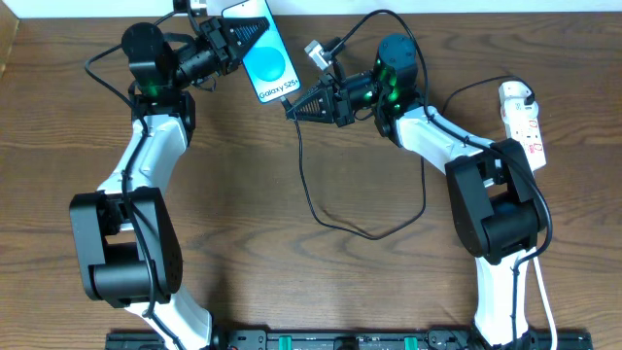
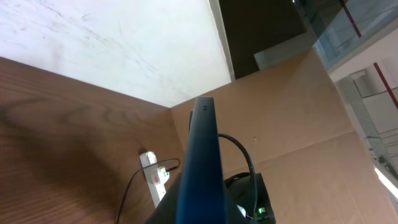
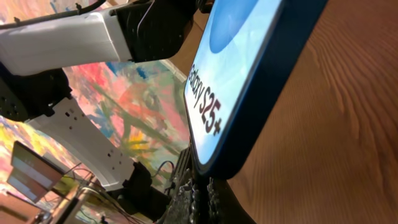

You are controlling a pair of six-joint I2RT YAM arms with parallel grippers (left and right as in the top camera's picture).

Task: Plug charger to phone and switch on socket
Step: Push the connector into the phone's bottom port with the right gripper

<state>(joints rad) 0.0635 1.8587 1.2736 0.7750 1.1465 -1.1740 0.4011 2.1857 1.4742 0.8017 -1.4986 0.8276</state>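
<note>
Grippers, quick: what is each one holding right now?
Left gripper: closed, holding the phone.
Right gripper: closed on the charger plug end, at the phone's bottom edge.

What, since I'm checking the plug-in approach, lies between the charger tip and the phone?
Nothing visible: the right gripper, holding the charger, sits at the bottom edge of the phone. The tip itself is hidden.
</note>
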